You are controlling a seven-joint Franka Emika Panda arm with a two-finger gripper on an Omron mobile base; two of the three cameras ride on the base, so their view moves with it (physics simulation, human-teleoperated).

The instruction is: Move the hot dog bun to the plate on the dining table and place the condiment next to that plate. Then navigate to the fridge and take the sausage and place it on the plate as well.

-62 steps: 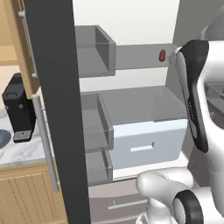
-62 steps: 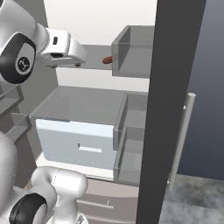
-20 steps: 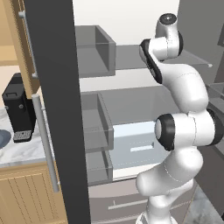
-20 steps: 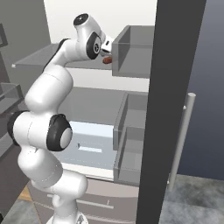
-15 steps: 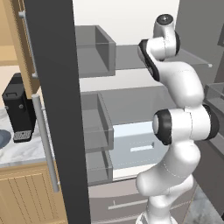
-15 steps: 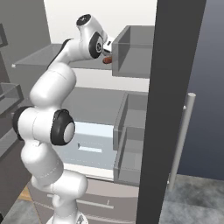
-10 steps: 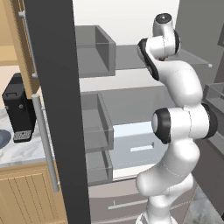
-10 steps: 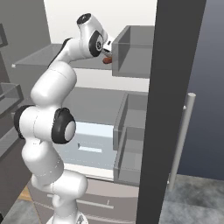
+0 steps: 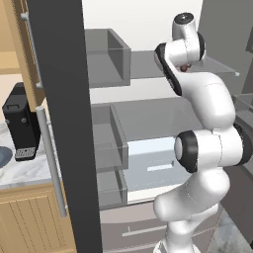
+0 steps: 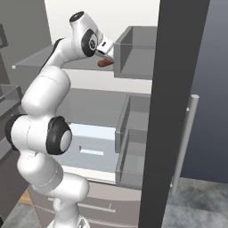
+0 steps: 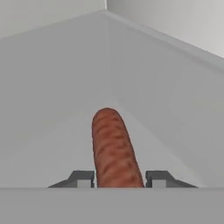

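The sausage (image 11: 113,148), reddish brown, lies on the upper glass shelf (image 10: 38,60) of the open fridge (image 9: 148,113). In the hand view it runs away from me between my two fingertips (image 11: 82,177), which press against its near end on both sides. My gripper (image 11: 119,178) is shut on the sausage. From the right base view my gripper (image 10: 107,59) reaches over the shelf with the sausage (image 10: 105,63) at its tip, beside a grey door bin (image 10: 136,53). A sliver of the sausage (image 9: 184,67) peeks out behind my arm in the left base view.
The two open fridge doors (image 9: 64,99) (image 10: 176,89) flank my arm, each with bins on the inside. A pale blue drawer (image 9: 153,165) sits under the lower shelf. A black coffee machine (image 9: 21,121) stands on the marble counter (image 9: 20,170) to the left.
The fingers have closed in from wide open onto the sausage. The arm has settled slightly at the shelf; the sausage has moved a little.
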